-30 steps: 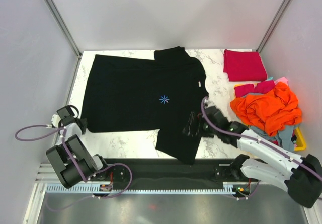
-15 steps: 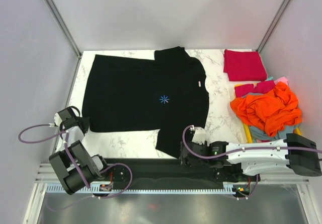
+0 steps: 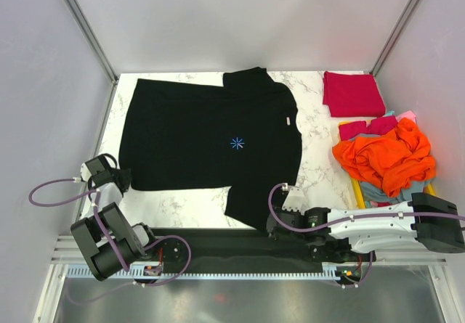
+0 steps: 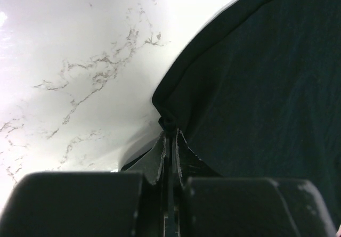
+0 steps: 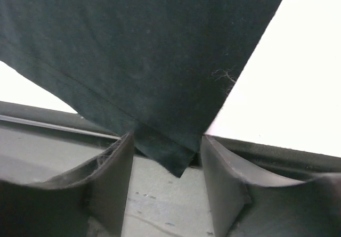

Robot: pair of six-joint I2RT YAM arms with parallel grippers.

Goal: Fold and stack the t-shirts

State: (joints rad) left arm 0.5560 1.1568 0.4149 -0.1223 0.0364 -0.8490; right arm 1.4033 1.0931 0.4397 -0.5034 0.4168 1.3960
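The large black t-shirt [image 3: 211, 138] lies spread flat on the marble table, one sleeve hanging over the front edge. My left gripper [image 3: 120, 180] is shut on its near-left hem corner; in the left wrist view the gripper [image 4: 170, 136] pinches a fold of black cloth [image 4: 250, 88]. My right gripper [image 3: 275, 223] is low at the front edge, open. In the right wrist view the gripper [image 5: 168, 154] has the sleeve corner [image 5: 176, 160] between its fingers [image 5: 114, 162] without touching them. A folded crimson t-shirt [image 3: 352, 94] lies at the back right.
A heap with the orange t-shirt [image 3: 385, 156], pink cloth [image 3: 407, 116], more crimson cloth [image 3: 367, 127] and light blue cloth [image 3: 381, 192] fills the yellow basket [image 3: 357, 189] at the right edge. A black rail [image 3: 218, 243] runs below the table's front edge. Walls enclose the table.
My right arm has swung from above the sleeve down to the table's front edge and now straddles the sleeve corner. The left gripper has barely moved.
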